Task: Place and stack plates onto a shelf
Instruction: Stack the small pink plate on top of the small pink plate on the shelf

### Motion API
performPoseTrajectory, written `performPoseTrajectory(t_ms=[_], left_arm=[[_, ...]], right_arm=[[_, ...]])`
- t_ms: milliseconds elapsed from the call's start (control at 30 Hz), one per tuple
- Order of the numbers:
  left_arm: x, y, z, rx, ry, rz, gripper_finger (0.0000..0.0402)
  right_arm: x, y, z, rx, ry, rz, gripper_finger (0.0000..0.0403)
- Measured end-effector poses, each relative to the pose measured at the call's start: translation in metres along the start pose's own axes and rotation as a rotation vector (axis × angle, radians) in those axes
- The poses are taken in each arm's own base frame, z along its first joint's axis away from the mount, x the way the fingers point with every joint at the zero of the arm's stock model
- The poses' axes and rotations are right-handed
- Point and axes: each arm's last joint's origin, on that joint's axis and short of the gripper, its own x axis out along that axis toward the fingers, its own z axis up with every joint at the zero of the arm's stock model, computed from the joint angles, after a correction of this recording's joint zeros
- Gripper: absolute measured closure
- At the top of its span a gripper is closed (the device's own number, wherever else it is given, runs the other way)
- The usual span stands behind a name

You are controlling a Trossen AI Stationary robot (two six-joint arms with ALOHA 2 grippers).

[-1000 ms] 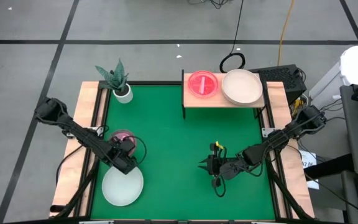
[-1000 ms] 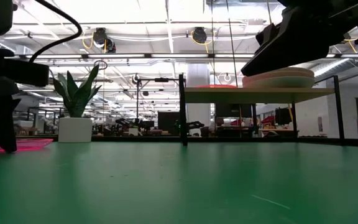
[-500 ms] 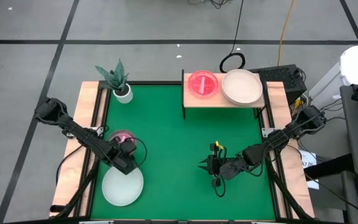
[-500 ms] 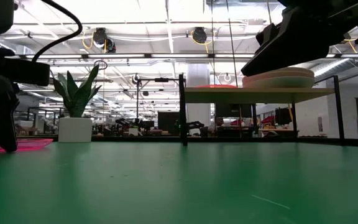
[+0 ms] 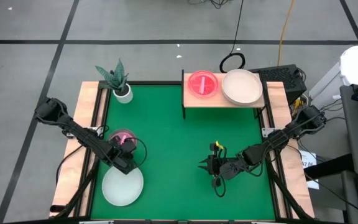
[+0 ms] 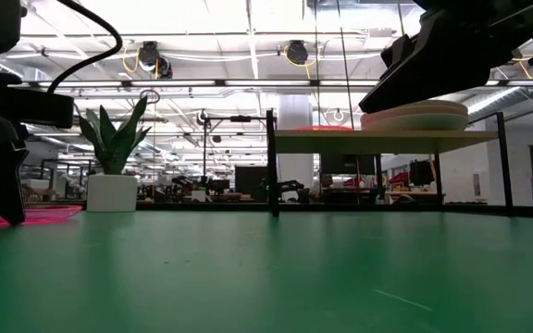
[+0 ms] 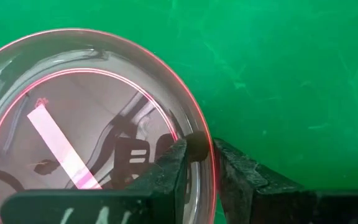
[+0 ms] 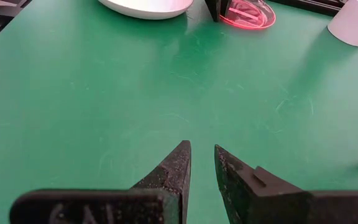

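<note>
While the right arm waits over the green table (image 5: 179,124), the left gripper (image 7: 197,149) is at work near the table's left edge. Left wrist view: its two dark fingers (image 7: 166,171) straddle the rim of a small see-through magenta plate (image 7: 73,118), one finger inside the rim and one outside, clamped on the rim with the edge pinched between them. Plate carries a pale pink stick-like mark and appears to sit flat on the green surface. Low view: plate shows as a thin pink sliver at table level, beside the dark gripper body.

High view: same magenta plate (image 5: 122,136) lies partly under the left gripper (image 5: 124,157). Just beside it, toward the near edge, a larger pale plate (image 5: 122,186) rests on the table, partly covered by the gripper.

Shelf (image 5: 222,99) stands at the far side of the table, right of centre: light-wood board on thin dark legs. On it, a small see-through red-pink plate (image 5: 202,83) at the left end and a larger beige plate (image 5: 242,86) at the right end, edges close or touching. Low view: beige plate looks like more than one stacked; count unclear.

Right gripper (image 8: 202,163) hovers above bare green at right of centre, well apart from all plates; fingers nearly closed with a narrow gap, holding nothing.

Potted plant (image 5: 118,81) in a white pot at the far left corner.
</note>
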Motion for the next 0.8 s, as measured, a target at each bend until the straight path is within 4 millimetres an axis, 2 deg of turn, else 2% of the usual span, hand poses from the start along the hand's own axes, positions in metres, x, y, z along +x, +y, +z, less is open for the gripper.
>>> performPoseTrajectory(t_ms=[800], left_arm=[[-0.0001,0.0004,-0.0005,0.026,0.014,0.001,0.0325]], right_arm=[[0.0000,0.0001,-0.0001,0.000,0.001,0.003,0.0348]])
